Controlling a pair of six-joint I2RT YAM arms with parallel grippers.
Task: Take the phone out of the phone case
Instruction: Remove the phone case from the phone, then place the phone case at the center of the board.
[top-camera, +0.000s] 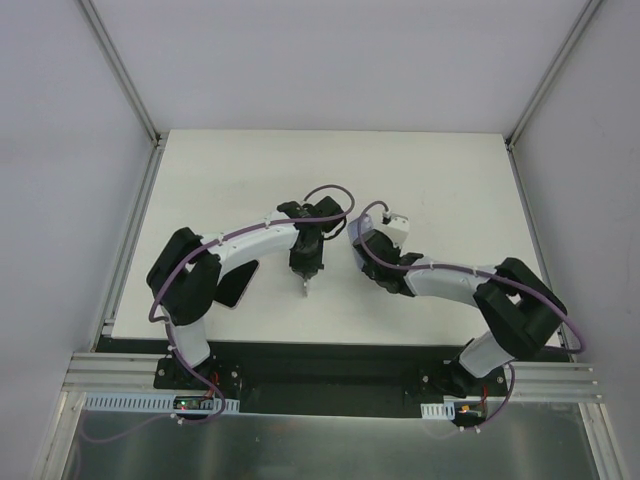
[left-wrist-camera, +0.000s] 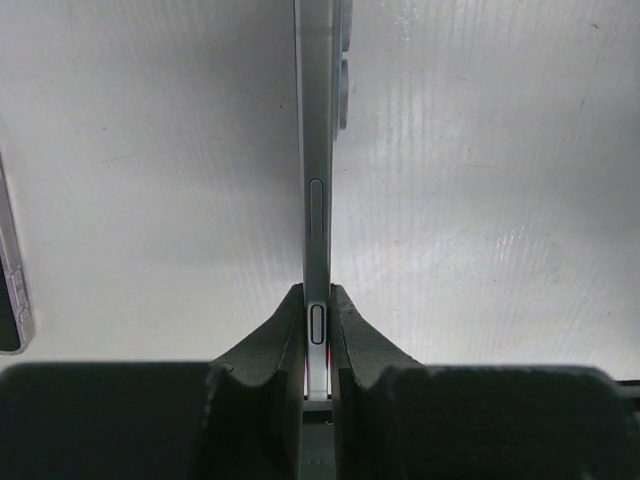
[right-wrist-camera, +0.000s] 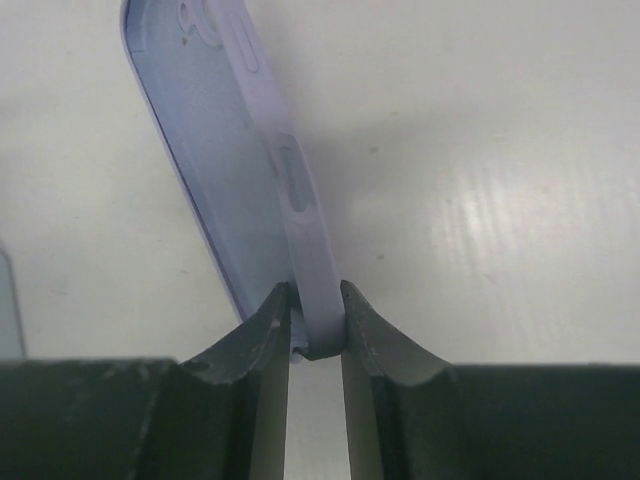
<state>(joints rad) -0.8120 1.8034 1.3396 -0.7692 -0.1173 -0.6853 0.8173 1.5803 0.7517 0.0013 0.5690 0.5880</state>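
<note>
A thin silver phone (left-wrist-camera: 317, 150) stands edge-on, out of its case, with my left gripper (left-wrist-camera: 317, 295) shut on its lower edge beside a side button. Seen from above, that gripper (top-camera: 305, 286) points toward the near side of the white table (top-camera: 440, 180), around its middle. The lavender phone case (right-wrist-camera: 225, 150) is empty, its inner face toward the camera. My right gripper (right-wrist-camera: 315, 292) is shut on the case's side rim. From above, the case (top-camera: 356, 238) is a little right of the left wrist.
A dark flat device with a pale rim (top-camera: 238, 284) lies on the table under the left arm, and it also appears at the left edge of the left wrist view (left-wrist-camera: 10, 290). Grey walls and metal rails surround the table.
</note>
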